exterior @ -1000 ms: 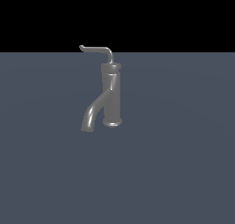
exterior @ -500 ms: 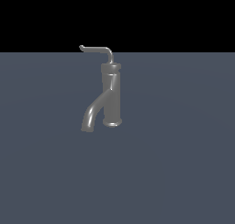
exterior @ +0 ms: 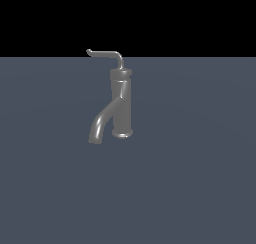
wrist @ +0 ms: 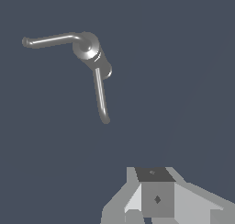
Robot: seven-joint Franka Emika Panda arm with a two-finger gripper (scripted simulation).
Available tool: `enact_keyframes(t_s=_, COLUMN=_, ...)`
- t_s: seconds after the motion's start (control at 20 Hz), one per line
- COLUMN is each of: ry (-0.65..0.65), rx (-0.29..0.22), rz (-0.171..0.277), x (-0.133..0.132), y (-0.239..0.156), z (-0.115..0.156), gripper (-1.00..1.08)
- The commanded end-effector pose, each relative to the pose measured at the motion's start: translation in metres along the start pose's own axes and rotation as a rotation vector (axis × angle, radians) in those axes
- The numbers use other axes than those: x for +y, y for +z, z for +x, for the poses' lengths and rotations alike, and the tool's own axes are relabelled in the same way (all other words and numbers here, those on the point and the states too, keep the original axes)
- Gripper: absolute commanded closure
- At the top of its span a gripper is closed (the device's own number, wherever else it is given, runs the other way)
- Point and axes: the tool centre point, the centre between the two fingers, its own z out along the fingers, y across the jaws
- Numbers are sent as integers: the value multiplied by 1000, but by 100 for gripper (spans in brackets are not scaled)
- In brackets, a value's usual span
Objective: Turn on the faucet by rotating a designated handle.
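Exterior view showed the faucet standing alone mid-surface, its handle reaching toward that view's left, untouched. Wrist view had the gripper well apart from the handle; whether its jaws were spread, I couldn't tell. By my read, nothing was done: approach and turning remained. No writing visible.

The faucet stands alone in the upper middle of the exterior view. All around it the flat grey floor is open (nothing else stands there). Only the thin handle sticks out on top, toward the exterior view's left.
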Motion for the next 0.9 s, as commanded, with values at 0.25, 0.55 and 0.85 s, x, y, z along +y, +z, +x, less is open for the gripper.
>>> enact_keyframes(t_s=0.25, ry=180, rx=-11, rz=18, x=-22, y=8, z=34, gripper=108)
enact_keyframes(t_s=0.55, ry=326, rx=-18, rz=25, x=-40, y=18, z=61, gripper=108)
enact_keyframes(t_s=0.85, ry=473, rx=-23, rz=27, x=-59, y=31, z=87, gripper=108)
